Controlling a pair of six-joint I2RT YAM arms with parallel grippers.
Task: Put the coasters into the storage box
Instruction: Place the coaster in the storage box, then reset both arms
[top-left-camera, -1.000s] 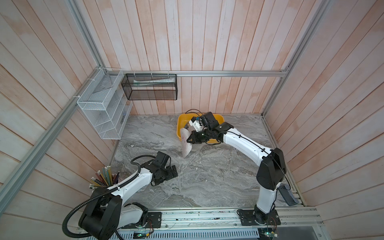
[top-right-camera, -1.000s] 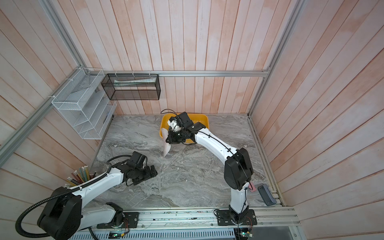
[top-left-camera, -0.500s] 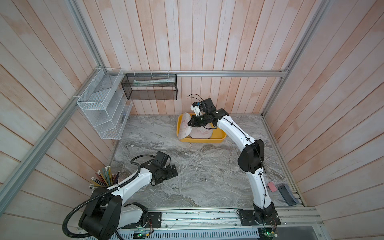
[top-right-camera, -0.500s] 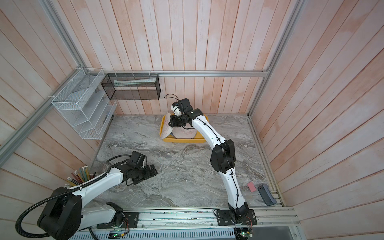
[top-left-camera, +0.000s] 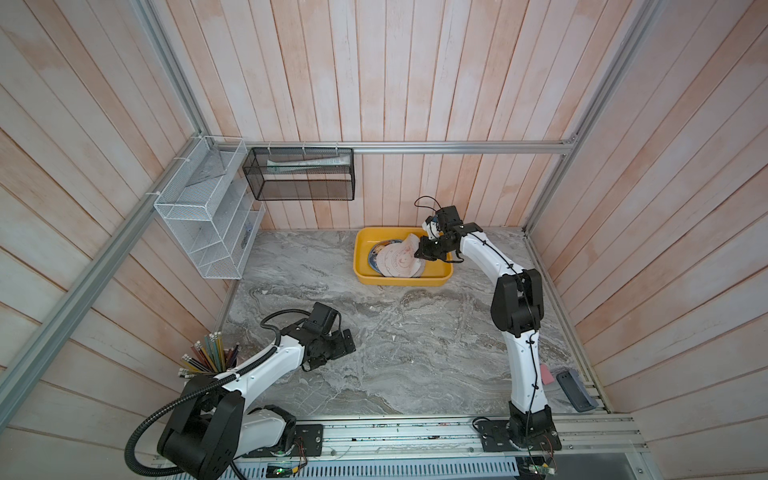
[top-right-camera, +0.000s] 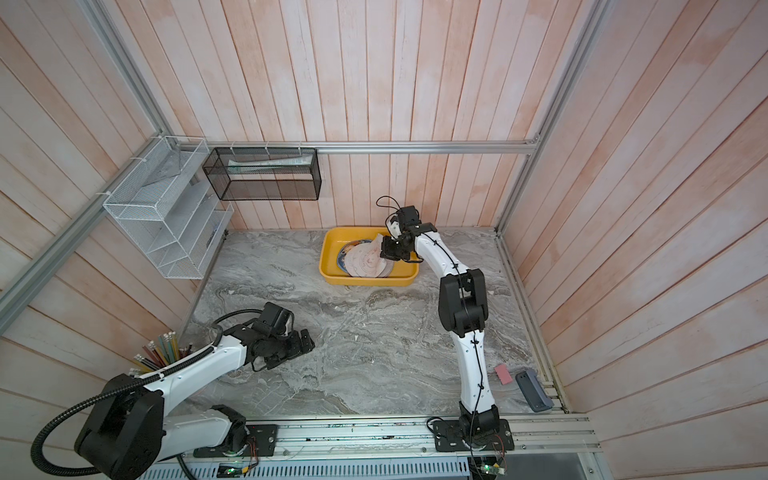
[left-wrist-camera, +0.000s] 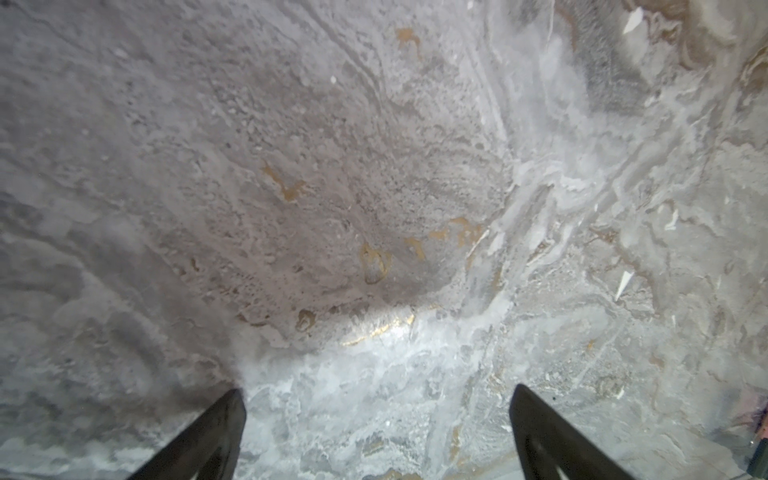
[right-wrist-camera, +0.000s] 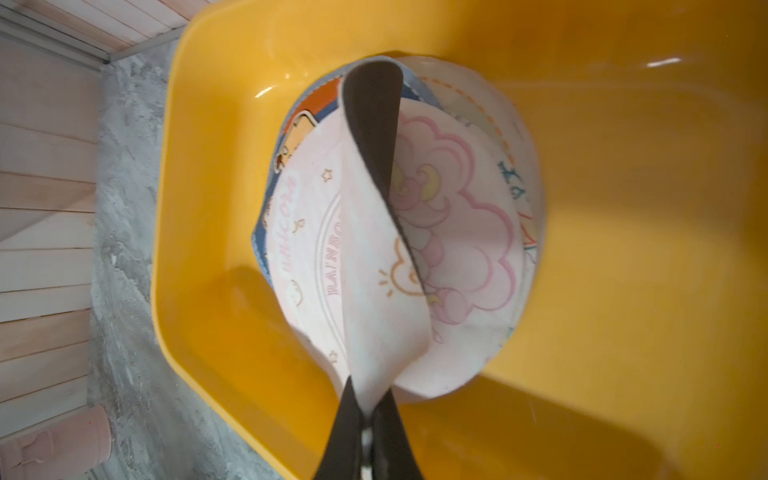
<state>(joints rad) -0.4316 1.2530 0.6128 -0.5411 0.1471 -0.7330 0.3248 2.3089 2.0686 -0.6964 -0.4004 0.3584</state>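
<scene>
1. The right gripper (right-wrist-camera: 365, 411) is clenched on the rim of a cream-pink coaster (right-wrist-camera: 382, 328), which curls so that its dark underside shows.
2. That coaster hangs inside the storage box (right-wrist-camera: 623, 166), over the other coasters (top-left-camera: 392, 266) piled there. A blue coaster (right-wrist-camera: 259, 245) peeks out from beneath the pile.
3. The storage box sits at the far side of the table (top-left-camera: 415, 332), a little right of centre.
4. The left gripper (left-wrist-camera: 378, 392) is released, with its fingers spread and holding nothing, just above the marble at the near left.
5. A pencil cup (top-left-camera: 210, 359) stands at the near left edge, and a pink eraser (top-left-camera: 547, 374) lies at the near right.
</scene>
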